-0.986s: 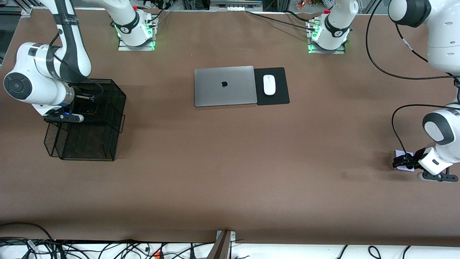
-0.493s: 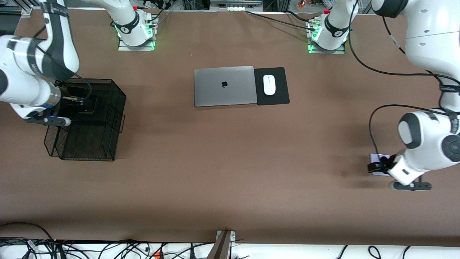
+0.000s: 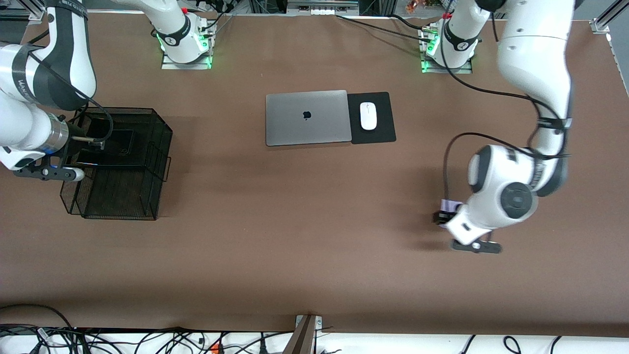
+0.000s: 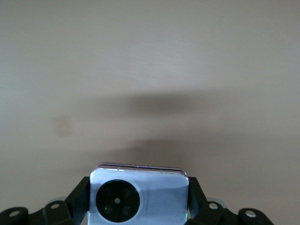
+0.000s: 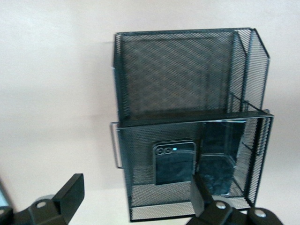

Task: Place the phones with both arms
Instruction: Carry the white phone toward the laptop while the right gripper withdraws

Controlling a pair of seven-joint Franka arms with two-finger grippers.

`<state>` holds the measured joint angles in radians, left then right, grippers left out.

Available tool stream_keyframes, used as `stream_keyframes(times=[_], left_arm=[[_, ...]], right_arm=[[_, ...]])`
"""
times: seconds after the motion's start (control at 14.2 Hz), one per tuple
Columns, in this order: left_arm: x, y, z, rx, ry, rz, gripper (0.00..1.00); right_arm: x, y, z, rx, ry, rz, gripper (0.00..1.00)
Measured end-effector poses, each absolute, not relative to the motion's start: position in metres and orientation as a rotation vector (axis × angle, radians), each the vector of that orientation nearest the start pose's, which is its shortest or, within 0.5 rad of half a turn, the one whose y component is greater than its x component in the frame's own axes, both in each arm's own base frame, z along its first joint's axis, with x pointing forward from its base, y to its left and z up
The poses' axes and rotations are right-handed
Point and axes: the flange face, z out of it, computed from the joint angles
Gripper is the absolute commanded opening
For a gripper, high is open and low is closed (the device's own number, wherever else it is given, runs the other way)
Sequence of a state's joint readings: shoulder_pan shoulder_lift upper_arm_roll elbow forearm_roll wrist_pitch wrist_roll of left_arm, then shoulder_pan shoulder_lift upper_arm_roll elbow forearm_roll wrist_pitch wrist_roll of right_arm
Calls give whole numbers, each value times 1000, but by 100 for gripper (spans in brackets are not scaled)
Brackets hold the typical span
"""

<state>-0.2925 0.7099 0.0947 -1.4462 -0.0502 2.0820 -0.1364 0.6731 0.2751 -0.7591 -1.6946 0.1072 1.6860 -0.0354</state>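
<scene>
Three phones on show: one lilac-white phone clamped in the left gripper, plus one small square black phone and one long slim black phone, both inside the single black mesh basket. That basket has two compartments. Two white robot arms, two grippers, the right gripper carrying nothing. One silver laptop, one white mouse, one black mouse pad, one brown table.

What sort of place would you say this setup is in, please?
Most likely a robotics lab with a mock desk: two large white jointed robot arms bolted to a brown table, a closed silver laptop, a black wire-mesh basket, and loose cables along the table's edge.
</scene>
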Motion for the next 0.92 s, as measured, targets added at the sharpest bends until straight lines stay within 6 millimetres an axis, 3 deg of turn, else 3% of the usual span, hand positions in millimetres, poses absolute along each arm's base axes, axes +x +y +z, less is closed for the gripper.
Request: stream_keyframes(times=[0.21, 0.42, 0.63, 0.92], left_arm=[[672, -235, 245, -3089, -4, 135, 11], [647, -305, 227, -3069, -107, 133, 11], [636, -361, 223, -3072, -188, 80, 8], [625, -423, 230, -3111, -172, 5, 8]], right_arm=[[615, 16, 469, -3178, 82, 353, 100], [622, 24, 480, -3191, 51, 324, 100], [624, 28, 492, -3180, 40, 307, 100], [624, 33, 503, -3157, 34, 296, 100]])
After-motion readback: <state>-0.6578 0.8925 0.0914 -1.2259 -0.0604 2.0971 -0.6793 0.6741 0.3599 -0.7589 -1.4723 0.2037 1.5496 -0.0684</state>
